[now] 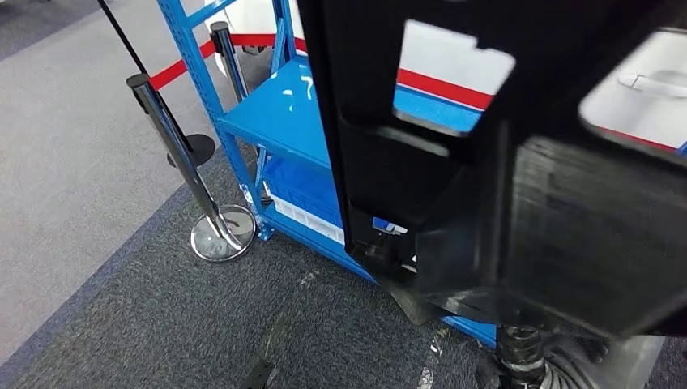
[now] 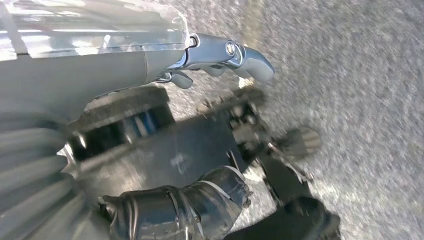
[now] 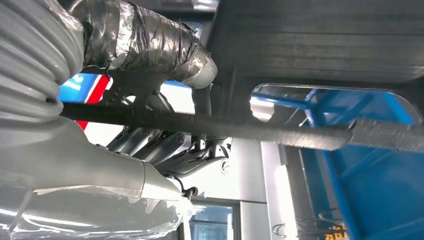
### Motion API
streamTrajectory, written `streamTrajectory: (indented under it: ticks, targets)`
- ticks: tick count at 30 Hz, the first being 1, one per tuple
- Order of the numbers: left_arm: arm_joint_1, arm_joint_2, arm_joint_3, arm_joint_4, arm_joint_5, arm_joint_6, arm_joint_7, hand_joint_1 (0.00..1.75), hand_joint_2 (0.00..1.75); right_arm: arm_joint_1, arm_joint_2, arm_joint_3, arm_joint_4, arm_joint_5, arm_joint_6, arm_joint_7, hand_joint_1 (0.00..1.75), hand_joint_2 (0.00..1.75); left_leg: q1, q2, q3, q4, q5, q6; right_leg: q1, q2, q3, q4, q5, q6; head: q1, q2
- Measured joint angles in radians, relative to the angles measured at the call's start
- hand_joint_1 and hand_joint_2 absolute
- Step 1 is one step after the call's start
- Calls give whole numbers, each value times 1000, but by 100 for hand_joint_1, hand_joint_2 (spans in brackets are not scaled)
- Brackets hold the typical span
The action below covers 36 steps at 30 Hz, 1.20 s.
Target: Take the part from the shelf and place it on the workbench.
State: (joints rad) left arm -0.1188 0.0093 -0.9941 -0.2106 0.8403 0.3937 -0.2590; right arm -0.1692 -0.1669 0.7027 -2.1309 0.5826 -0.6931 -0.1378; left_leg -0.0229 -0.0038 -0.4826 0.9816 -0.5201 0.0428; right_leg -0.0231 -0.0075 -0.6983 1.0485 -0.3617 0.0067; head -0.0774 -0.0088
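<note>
The right hand (image 3: 165,100) holds the part (image 3: 320,45). Its taped thumb (image 3: 150,42) curls over one side of a thin black edge, and its darker fingers (image 3: 160,145) press up from the other side, so the edge is pinched between them.

The left hand (image 2: 200,125) hangs over the grey carpet (image 2: 360,100). Its silver fingers (image 2: 235,55) reach out straight and its taped thumb (image 2: 200,200) sits apart from them. I cannot tell if it holds anything.

In the head view the part (image 1: 518,194) is big and black, with open windows cut in it. It is up in the air, very close to the camera, and it hides much of the blue shelf (image 1: 275,113) behind it. The shelf's edge and leg stand just beside the part.

A shiny post (image 1: 182,154) on a round base stands left of the shelf. Open carpet (image 1: 105,316) lies in front of the post and the shelf.
</note>
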Motion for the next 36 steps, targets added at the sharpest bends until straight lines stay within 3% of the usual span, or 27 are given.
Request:
streamTrajectory:
  ticks: [1, 2, 4, 5, 6, 7, 8, 10, 12, 14, 15, 16, 19, 20, 21, 22, 23, 24, 25, 26, 27, 28, 31, 32, 33, 35, 36]
  targets:
    - [0, 0, 0, 0, 3, 1, 2, 0, 175, 3, 5, 0, 0, -11, 0, -7, 175, 175, 2, 2, -5, -12, 19, 5, 2, 2, -5, 13, -26, 3, 3, 0]
    - [0, 0, 0, 0, 6, 2, 3, 0, 175, 5, 8, 0, 0, -23, -1, -13, 175, 175, 5, 5, -14, -20, 38, 9, 3, 4, -15, 47, -72, 4, 7, 0]
    - [-2, -1, 0, 0, 13, 1, 6, 0, 175, 6, 14, 0, 1, -52, -2, -25, 175, 175, 5, 9, -44, -21, 65, 14, 4, 6, -36, 161, -178, 9, 10, 0]
    - [-1, -2, 0, 0, 17, 1, 7, 0, 175, 6, 16, 0, 3, -69, -3, -32, 175, 175, 5, 10, -63, -19, 78, 13, 4, 6, -40, 219, -201, 13, 11, 0]
    - [-1, -3, 0, 0, 20, 1, 8, 0, 175, 7, 19, 0, 5, -86, -3, -39, 175, 175, 6, 12, -83, -15, 90, 11, 2, 6, -34, 257, -200, 17, 10, 0]
    - [-1, -3, 0, 0, 22, 1, 8, 0, 175, 8, 22, 0, 7, -102, -3, -47, 175, 175, 8, 13, -104, -9, 101, 8, -1, 6, -15, 265, -178, 21, 11, 0]
    - [-1, -3, 0, 0, 25, 1, 8, 0, 175, 8, 24, 0, 10, -118, -3, -53, 175, 175, 10, 14, -125, 0, 110, 3, -5, 6, 21, 238, -151, 26, 11, 0]
    - [0, -2, 0, 0, 29, 1, 7, 0, 175, 10, 30, 0, 14, -145, -4, -65, 175, 175, 14, 13, -165, 29, 122, -8, -11, 7, 123, 111, -152, 33, 11, 0]
    - [1, -1, 0, 0, 30, 2, 5, 0, 175, 13, 37, 0, 17, -164, -4, -72, 175, 175, 14, 10, -189, 54, 132, -21, -8, 12, 180, 20, -185, 25, 12, 0]
    - [2, -1, 0, 0, 32, 2, 4, 0, 175, 16, 42, 0, 21, -172, -4, -73, 175, 175, 16, 7, -195, 59, 144, -32, -4, 14, 173, 12, -182, 5, 15, 0]
    - [3, -1, 0, 0, 32, 3, 4, 0, 175, 16, 44, 0, 23, -174, -4, -73, 175, 175, 19, 6, -199, 64, 139, -36, -3, 12, 167, 11, -175, -4, 16, 0]
    - [3, -1, 0, 0, 32, 3, 4, 0, 175, 16, 47, 0, 25, -174, -4, -73, 175, 175, 21, 5, -207, 81, 115, -41, -4, 10, 159, 10, -165, -13, 14, 0]
    - [1, -1, 0, 0, 33, 3, 2, 0, 175, 17, 54, 0, 31, -176, -4, -72, 175, 175, 25, 4, -243, 229, -34, -53, -3, 5, 122, 8, -128, -26, 7, 0]
    - [0, -1, 1, 0, 33, 2, 1, 0, 175, 17, 55, 0, 32, -176, -4, -72, 175, 175, 26, 4, -249, 286, -64, -54, -1, 4, 107, 9, -116, -26, 6, 0]
    - [0, -1, 1, 0, 34, 2, 1, 0, 175, 17, 56, 0, 35, -176, -4, -72, 175, 175, 26, 4, -244, 323, -69, -53, 1, 4, 92, 10, -104, -26, 7, 0]
    - [0, -1, 1, 0, 35, 2, 1, 0, 175, 17, 56, 0, 37, -177, -4, -72, 175, 175, 25, 4, -224, 330, -51, -50, 2, 3, 75, 10, -92, -26, 7, 0]
    - [1, -1, 1, 0, 36, 1, 1, 0, 175, 17, 57, 0, 39, -178, -4, -71, 175, 175, 24, 4, -188, 302, -24, -47, 3, 4, 59, 11, -80, -26, 7, 0]
    - [1, -1, 1, 0, 37, 1, 1, 0, 175, 17, 57, 0, 41, -179, -4, -71, 175, 175, 22, 3, -135, 245, -2, -42, 3, 4, 46, 11, -69, -25, 7, 0]
    - [0, -1, 1, 0, 38, 1, 1, 0, 175, 17, 59, 0, 42, -180, -4, -71, 175, 175, 19, 3, -74, 165, 0, -36, 4, 4, 37, 11, -58, -22, 6, 0]
    - [-1, 0, 1, 0, 38, 1, 0, 0, 175, 17, 60, 0, 42, -181, -4, -71, 175, 175, 15, 2, -23, 92, -8, -32, 3, 4, 33, 8, -47, -18, 7, 0]
    - [-3, 0, 1, 0, 38, 1, 0, 0, 175, 17, 61, 0, 42, -181, -4, -71, 175, 175, 11, 1, 8, 40, -18, -28, 3, 4, 32, 3, -36, -13, 7, 0]
    - [-3, 1, 1, 0, 38, 1, -1, 0, 175, 17, 61, 0, 43, -181, -4, -71, 175, 175, 7, 1, 21, 10, -24, -25, 2, 3, 32, -5, -25, -7, 6, 0]
    - [-2, 0, 1, 0, 38, 1, 0, 0, 175, 18, 62, 0, 45, -182, -4, -71, 175, 175, 10, 5, 13, -14, 9, -14, 1, 5, 29, -19, -6, 7, 5, 0]
    - [-2, 0, 1, 0, 39, 1, 0, 0, 175, 18, 62, 0, 46, -182, -4, -71, 175, 175, 12, 8, 8, -22, 22, -8, 2, 6, 22, -8, -25, 9, 7, 0]
    - [-2, 0, 1, 0, 39, 1, 0, 0, 175, 18, 62, 0, 47, -182, -4, -71, 175, 175, 14, 11, 1, -26, 34, -2, 3, 6, 11, 21, -64, 10, 9, 0]
    - [-3, 0, 1, 0, 39, 1, 0, 0, 175, 18, 62, 0, 50, -182, -4, -71, 175, 175, 10, 13, -28, -23, 55, 8, 6, 7, -17, 127, -162, 12, 11, 0]
    - [-3, -1, 1, 0, 39, 3, 0, 0, 175, 19, 62, 0, 51, -182, -4, -70, 175, 175, 9, 13, -45, -20, 63, 9, 6, 7, -30, 191, -193, 14, 12, 0]
